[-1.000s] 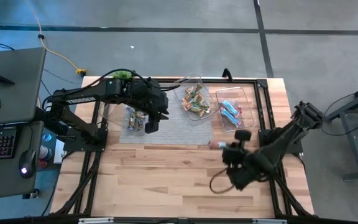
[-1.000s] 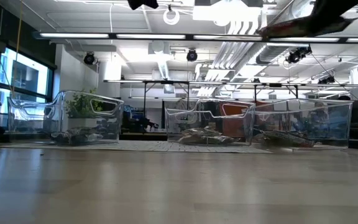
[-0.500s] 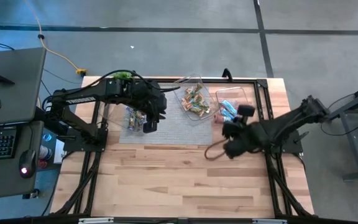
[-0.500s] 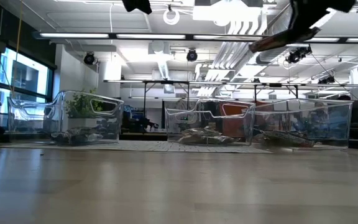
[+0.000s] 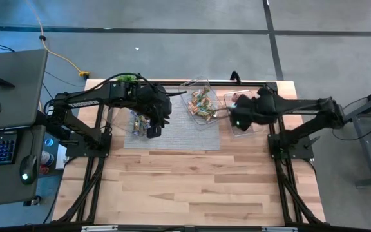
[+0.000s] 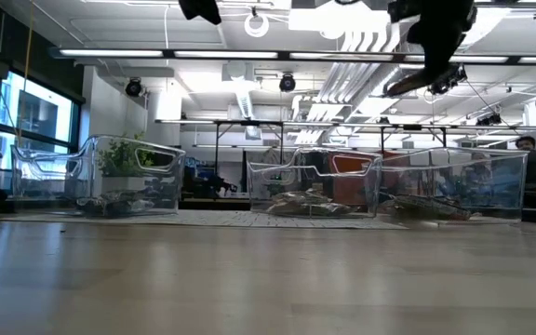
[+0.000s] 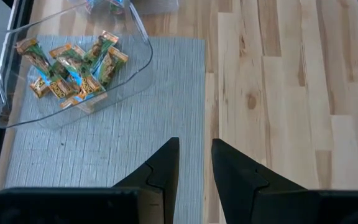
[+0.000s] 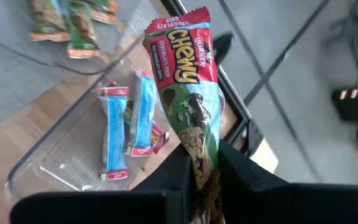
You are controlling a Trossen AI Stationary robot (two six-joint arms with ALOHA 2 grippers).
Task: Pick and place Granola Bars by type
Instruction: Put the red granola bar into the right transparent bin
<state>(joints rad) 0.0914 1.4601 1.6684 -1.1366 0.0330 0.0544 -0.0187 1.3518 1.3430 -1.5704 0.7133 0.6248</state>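
Observation:
My right gripper hangs over the right clear tub, shut on a red and green wrapped granola bar; the low view shows the bar high above the tubs. That tub holds light-blue bars lying flat on its floor. The middle tub holds green/tan bars. My left gripper is open and empty, above the grey mat by the left tub, which holds purple bars. My right gripper pinches the red and green bar between its two fingers at the lower part of the wrapper. The fingers lie along the bar, which sticks out past the fingertips. It is lifted clear, slanting above the right tub.
The three clear tubs stand in a row along the table's far side. Bare wood fills the near half of the table. A black frame rail runs beside the right tub. A desk with keyboard stands left of the table.
My right gripper has swung from the table's near right area toward the far edge, carrying the bar, and now hangs over the right tub. The bar has stayed in the shut fingers throughout. My left arm has kept nearly still.

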